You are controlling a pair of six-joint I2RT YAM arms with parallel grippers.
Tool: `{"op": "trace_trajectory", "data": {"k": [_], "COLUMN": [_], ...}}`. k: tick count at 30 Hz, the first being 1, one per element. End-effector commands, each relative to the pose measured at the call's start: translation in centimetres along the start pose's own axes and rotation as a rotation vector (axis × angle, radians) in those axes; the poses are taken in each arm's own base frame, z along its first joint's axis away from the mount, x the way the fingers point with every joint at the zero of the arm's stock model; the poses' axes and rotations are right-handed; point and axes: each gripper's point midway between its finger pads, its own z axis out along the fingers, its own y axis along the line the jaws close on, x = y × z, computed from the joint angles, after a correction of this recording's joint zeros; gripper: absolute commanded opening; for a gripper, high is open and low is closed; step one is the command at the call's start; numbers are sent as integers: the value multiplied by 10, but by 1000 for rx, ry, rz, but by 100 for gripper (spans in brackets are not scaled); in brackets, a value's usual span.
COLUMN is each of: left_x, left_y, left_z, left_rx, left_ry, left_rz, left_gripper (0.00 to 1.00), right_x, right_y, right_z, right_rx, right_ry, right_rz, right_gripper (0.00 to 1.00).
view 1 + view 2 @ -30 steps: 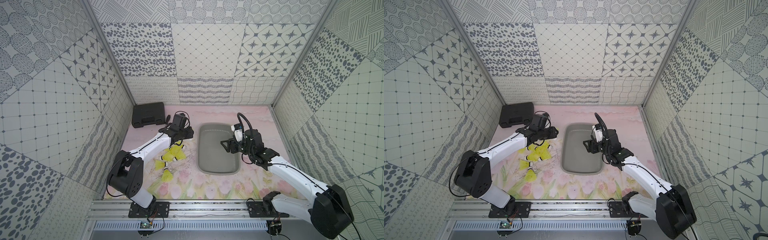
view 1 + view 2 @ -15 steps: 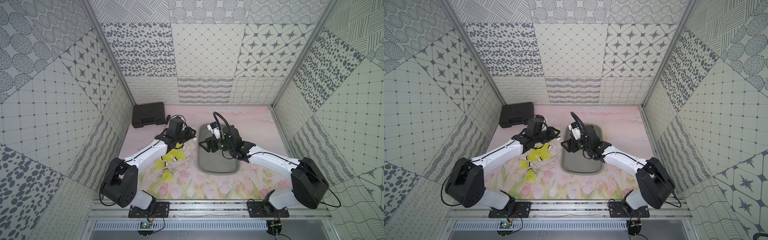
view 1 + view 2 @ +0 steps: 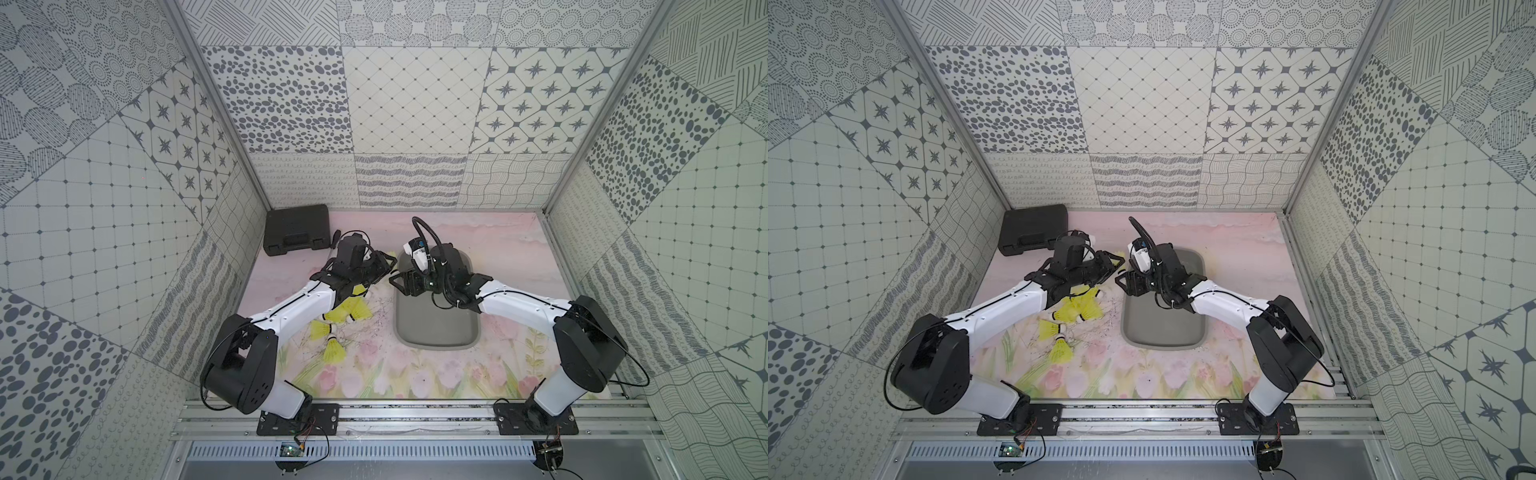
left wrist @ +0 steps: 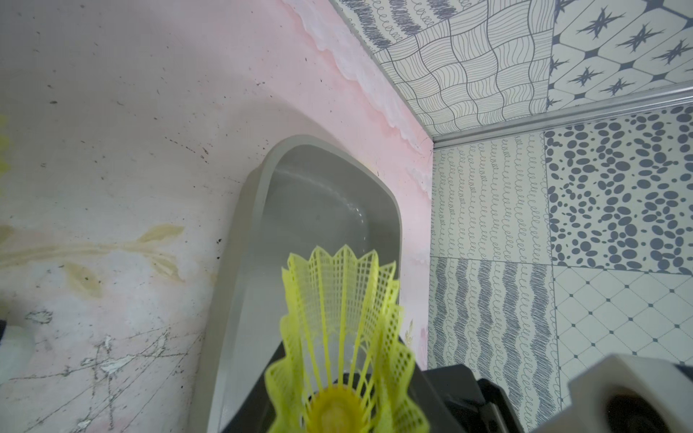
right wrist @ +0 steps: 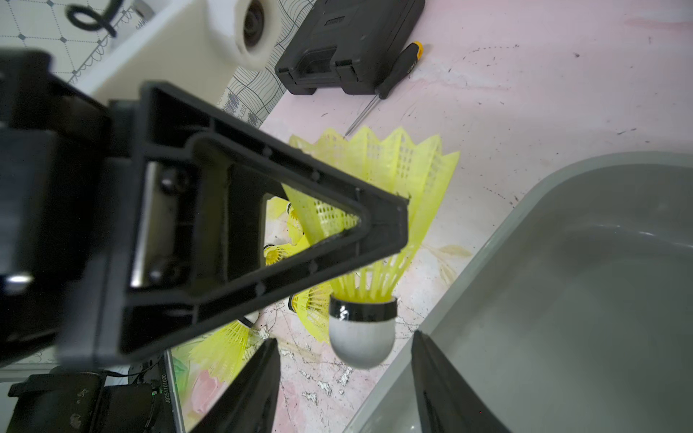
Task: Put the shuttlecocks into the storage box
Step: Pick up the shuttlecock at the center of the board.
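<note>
A handover, just off the edge of the shallow grey plastic storage box (image 3: 436, 343)! The left gripper (image 3: 384, 270) is clamped on the mesh skirt of a neon-yellow plastic shuttlecock (image 5: 378, 210), with its white cork tip pointing at the right gripper (image 5: 344, 339). That gripper's jaws stand apart either side of the tip, touching nothing. The shuttlecock hangs over the pink floral mat (image 3: 374, 374), just beside the box rim and not yet above the grey floor.

To do this well, I'd say the right jaws should meet on the black band or the cork, the stiff part, not the soft skirt. The left should let go only once that grip is firm. After that it looks like a short carry over the rim.

Some things are hard to read:
- The left gripper's second finger is hidden behind the skirt in the right wrist view.
- The left arm (image 3: 299, 303) covers part of the loose yellow shuttlecocks (image 3: 349, 311) on the mat, so no count.
- The right arm (image 3: 515, 307) hides the box's far end.
</note>
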Motion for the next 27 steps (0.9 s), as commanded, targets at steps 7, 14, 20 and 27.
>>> {"op": "trace_trajectory", "data": {"k": [7, 14, 20, 27], "left_x": [-3, -1, 0, -2], "left_y": [-13, -13, -11, -5], "left_z": [1, 3, 3, -7], "left_rx": [69, 83, 77, 1], "left_ry": [-1, 7, 9, 2], "left_rz": [-32, -45, -44, 49], "left_gripper": [39, 41, 51, 69], "right_x": [-22, -22, -22, -14], "right_y": [9, 6, 5, -6], "right_z": [8, 10, 6, -3], "right_rx": [-26, -14, -3, 60], "right_ry": [-61, -70, -82, -69], "right_rz": [-26, -30, -41, -80], "right_gripper": [45, 30, 22, 21]}}
